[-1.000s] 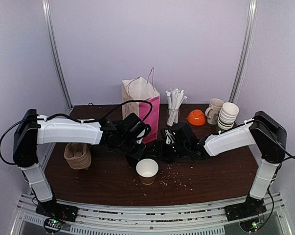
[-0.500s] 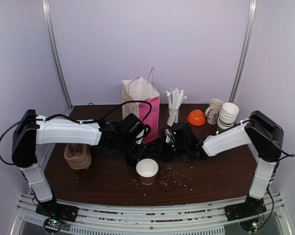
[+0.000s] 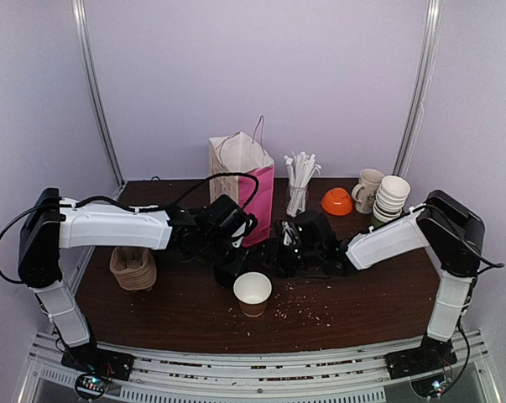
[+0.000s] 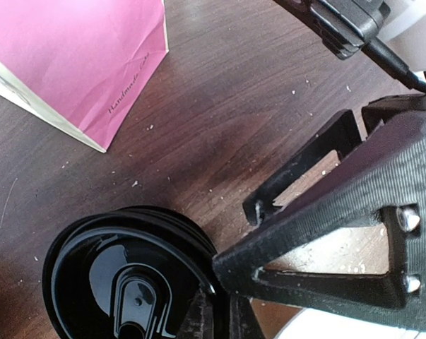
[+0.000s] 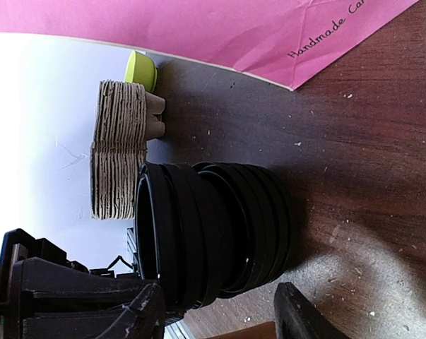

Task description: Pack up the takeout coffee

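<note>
Lilac walls, dark wood surface with crumbs scattered on it. Takeout coffee cup stands near-centre, just on the near side of both arms' tips and well near of the pink bag. It is upright, long axis vertical, mouth up, no lid on it yet.

Stack of black lids sits just far of the cup, between the two arms' tips, tops up. Left fingers are together, pinched on the rim of the top lid as far as the wrist view shows. Right fingers are apart, one either side of the stack, not touching it from what I can see.

Step looks like peeling one lid off the stack. To do it well:
- Right fingers should close on the lower lids and hold them down.
- Left should lift straight up and slowly, so only one lid comes away. Check no second lid rides along.
- Carry the lid level over the cup, centre it on the mouth, and press evenly so the cup doesn't tip or crush.
</note>
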